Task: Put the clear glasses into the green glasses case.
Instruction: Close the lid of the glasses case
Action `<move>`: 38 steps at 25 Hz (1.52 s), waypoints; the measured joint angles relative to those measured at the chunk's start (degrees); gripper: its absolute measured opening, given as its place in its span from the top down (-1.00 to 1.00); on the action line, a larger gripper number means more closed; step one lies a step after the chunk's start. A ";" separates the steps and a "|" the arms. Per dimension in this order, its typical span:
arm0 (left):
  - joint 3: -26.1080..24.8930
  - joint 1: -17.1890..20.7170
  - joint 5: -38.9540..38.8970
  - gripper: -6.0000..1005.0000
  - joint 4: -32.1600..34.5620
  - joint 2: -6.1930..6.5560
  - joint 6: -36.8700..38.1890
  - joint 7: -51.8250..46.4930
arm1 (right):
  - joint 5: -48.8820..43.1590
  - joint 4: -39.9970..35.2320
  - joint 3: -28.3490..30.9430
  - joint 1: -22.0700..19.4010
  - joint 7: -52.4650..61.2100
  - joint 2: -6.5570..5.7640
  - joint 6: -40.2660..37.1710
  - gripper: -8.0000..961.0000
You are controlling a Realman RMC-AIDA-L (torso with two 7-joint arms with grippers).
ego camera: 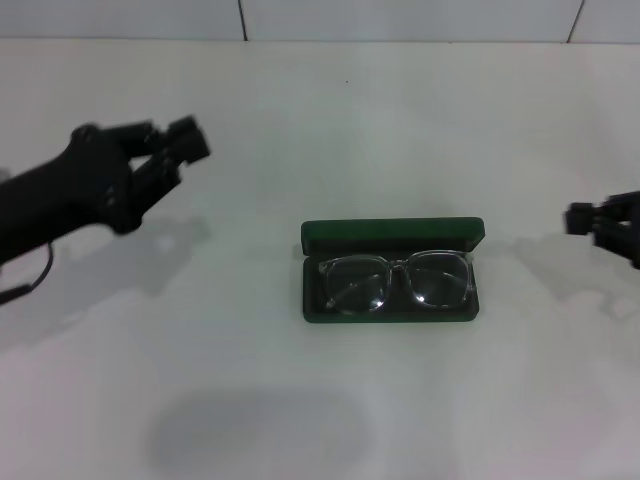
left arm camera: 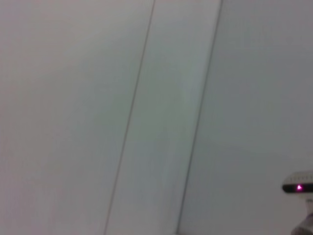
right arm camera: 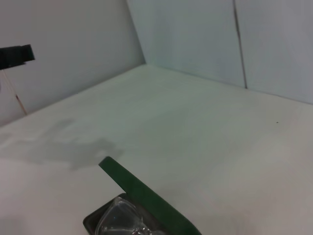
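Clear glasses (ego camera: pixel 395 281): fully transparent frame, see-through lenses and a clear bridge, spanning nearly the whole width of the green glasses case (ego camera: pixel 390 312) and lying inside its lower tray, lenses facing up, the dark lining showing through both of them. Open case near the middle of the white table (ego camera: pixel 330 130), a dark green rectangle with rounded corners, lid raised along the far long edge and standing roughly upright behind the tray. Nothing else visible in the tray besides the spectacles. From the right wrist view, only a corner of the same scene: the lid's green edge running as a slanted band (right arm camera: pixel 146 193), a rounded bit of clear lens (right arm camera: pixel 120 220) tucked just under it in the tray. Well apart to the case's left, the left gripper (ego camera: pixel 178 148), black, raised above the table and holding nothing, fingers closed together at the tips. Well apart on the other side, at the frame's edge, the right gripper (ego camera: pixel 600 222), also black and off the table, with nothing between its fingers; too little of it in view to judge whether the jaws are spread or pressed together. Behind the table, a pale panelled wall (ego camera: pixel 400 18) with thin dark seams, filling the left wrist view as well.
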 joint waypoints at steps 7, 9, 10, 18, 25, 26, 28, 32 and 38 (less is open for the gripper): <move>-0.91 3.70 -0.14 0.68 -0.43 -0.03 0.00 4.32 | -3.00 -5.12 -4.26 2.65 8.08 -0.14 1.60 0.84; -0.93 3.93 -0.15 0.67 -0.50 -0.02 0.01 5.23 | -5.52 -5.67 -4.83 3.71 10.08 -0.06 1.65 0.84; -0.93 3.96 -0.15 0.67 -0.52 -0.02 0.01 5.54 | -7.41 -5.86 -5.52 4.42 11.49 -0.04 1.69 0.84; -0.96 3.97 -0.19 0.66 -0.58 0.01 -0.05 6.68 | -13.82 -6.89 -11.73 6.82 17.97 -0.01 2.78 0.85; -2.37 4.56 0.02 0.66 -0.63 -0.11 -0.09 7.18 | -15.48 -6.34 -13.70 7.55 20.01 0.04 2.99 0.85; -2.37 4.59 0.03 0.66 -0.63 -0.11 -0.09 7.18 | -16.00 -6.18 -14.18 7.66 20.36 0.05 3.01 0.85; -2.37 4.62 0.06 0.65 -0.63 -0.16 -0.09 7.19 | -16.86 -5.92 -14.81 7.75 20.81 0.07 3.09 0.85; -2.37 4.85 0.09 0.65 -0.65 -0.36 -0.09 7.20 | -17.40 -3.62 -15.55 8.82 21.03 0.18 3.53 0.85; -2.37 5.35 0.11 0.64 -0.71 -0.43 -0.08 7.20 | -16.98 -0.99 -18.60 10.07 20.88 0.28 6.32 0.85</move>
